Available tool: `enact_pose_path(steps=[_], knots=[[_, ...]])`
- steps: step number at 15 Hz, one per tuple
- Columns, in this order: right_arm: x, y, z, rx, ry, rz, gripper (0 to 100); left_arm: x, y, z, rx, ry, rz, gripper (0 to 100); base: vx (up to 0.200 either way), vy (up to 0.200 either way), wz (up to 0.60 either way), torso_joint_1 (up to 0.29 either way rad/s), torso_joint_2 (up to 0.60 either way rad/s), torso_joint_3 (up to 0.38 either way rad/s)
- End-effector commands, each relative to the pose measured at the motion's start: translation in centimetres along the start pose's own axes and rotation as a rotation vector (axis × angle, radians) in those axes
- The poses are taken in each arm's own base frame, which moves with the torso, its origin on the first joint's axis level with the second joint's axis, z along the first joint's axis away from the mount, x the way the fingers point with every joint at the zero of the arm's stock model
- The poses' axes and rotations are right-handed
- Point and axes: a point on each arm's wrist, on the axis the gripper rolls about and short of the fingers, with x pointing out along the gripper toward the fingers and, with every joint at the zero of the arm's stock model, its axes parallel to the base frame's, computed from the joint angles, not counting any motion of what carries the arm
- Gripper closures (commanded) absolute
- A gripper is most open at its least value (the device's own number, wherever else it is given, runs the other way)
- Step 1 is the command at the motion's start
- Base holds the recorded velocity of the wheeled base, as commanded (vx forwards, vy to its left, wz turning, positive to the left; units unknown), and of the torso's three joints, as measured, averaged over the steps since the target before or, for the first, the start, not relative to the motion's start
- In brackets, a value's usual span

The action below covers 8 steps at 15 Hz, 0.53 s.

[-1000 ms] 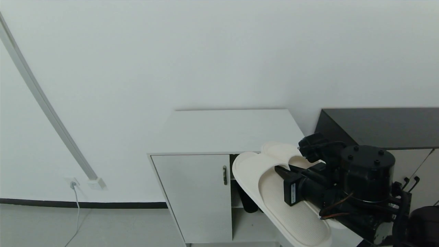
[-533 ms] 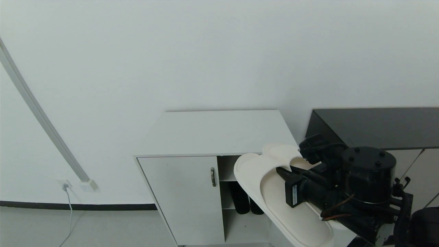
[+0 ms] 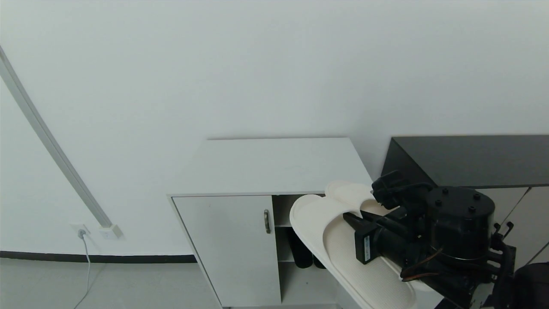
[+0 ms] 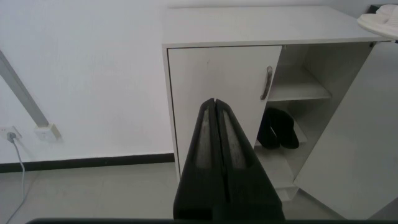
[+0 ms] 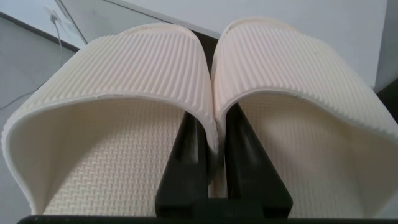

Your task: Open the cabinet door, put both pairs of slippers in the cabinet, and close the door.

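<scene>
The right gripper (image 5: 214, 148) is clamped on a pair of cream foam slide slippers (image 5: 143, 68). One black finger sits inside each slipper, and the two adjoining strap walls are pinched between them. The slippers lie side by side and touching. Their broad upper straps are ribbed lengthwise, and their footbeds are embossed with a fine diamond pattern.

In the head view the pair (image 3: 326, 231) runs slantwise, heels back under the wrist and rounded toes out ahead of the fingers. The toes are level with the top edge of a white flat-topped wooden cabinet (image 3: 274, 165), in front of its open right-hand side.

Beyond those toes the cabinet's left door (image 3: 231, 244) is shut, with a small upright metal handle (image 3: 266, 221) at its inner edge.

The left gripper (image 4: 214, 109) has its two dark fingers pressed together with nothing between them, and points at that shut door. Off to one side of its tips, the right door (image 4: 354, 143) stands swung outward. Under a shelf in the open compartment, a pair of black slippers (image 4: 278, 129) stands on the middle level.
</scene>
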Motion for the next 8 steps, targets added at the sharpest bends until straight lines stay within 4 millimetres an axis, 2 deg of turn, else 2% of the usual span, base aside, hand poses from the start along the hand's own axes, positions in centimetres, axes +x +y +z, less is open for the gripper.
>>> enact_pose_path(steps=[1, 6, 8], knots=[[0.02, 0.02, -0.09, -0.001, 0.001, 0.000, 100, 0.01, 0.00, 0.00, 0.000, 0.001, 0.000, 100, 0.000, 0.000, 0.00, 0.000, 0.00, 0.000], [0.01, 0.01, -0.16, 0.000, -0.002, 0.001, 100, 0.01, 0.00, 0.00, 0.000, 0.001, 0.000, 100, 0.000, 0.000, 0.00, 0.000, 0.00, 0.000], [0.05, 0.02, -0.29, -0.001, 0.004, 0.000, 100, 0.01, 0.00, 0.00, 0.000, 0.001, 0.000, 100, 0.000, 0.000, 0.00, -0.107, 0.24, 0.139]])
